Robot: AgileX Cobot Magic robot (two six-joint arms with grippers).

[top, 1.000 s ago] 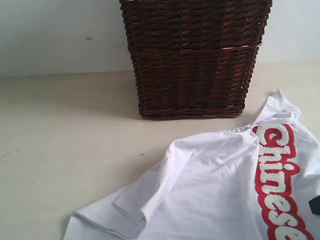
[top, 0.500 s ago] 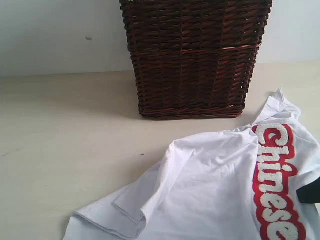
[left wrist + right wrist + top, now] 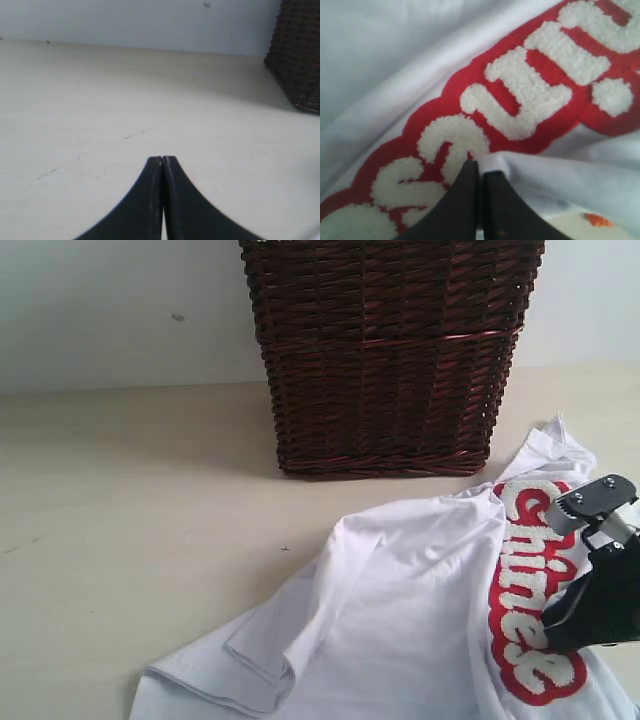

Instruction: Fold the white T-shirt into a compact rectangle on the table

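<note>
The white T-shirt [image 3: 400, 620] lies crumpled on the table [image 3: 130, 510] at the front right, its red-outlined lettering [image 3: 525, 620] curved and bunched. My right gripper [image 3: 556, 622] is shut on a folded white edge of the shirt beside the lettering, holding it low over the table. In the right wrist view the fingertips [image 3: 481, 167] pinch that white fold [image 3: 520, 170] over the letters [image 3: 520, 100], and a small orange tag [image 3: 596, 219] shows below. My left gripper [image 3: 162, 159] is shut with nothing in it, above bare table [image 3: 150, 100]; it is outside the exterior view.
A tall dark wicker basket [image 3: 390, 350] stands at the back of the table, just behind the shirt; its corner [image 3: 297, 55] also shows in the left wrist view. A pale wall [image 3: 120, 300] runs behind. One sleeve [image 3: 255, 660] lies spread at the front left.
My right gripper has come into view from the right edge, moving up and left with the shirt's edge. The lettering has shifted left and bunched. The left gripper has not changed.
</note>
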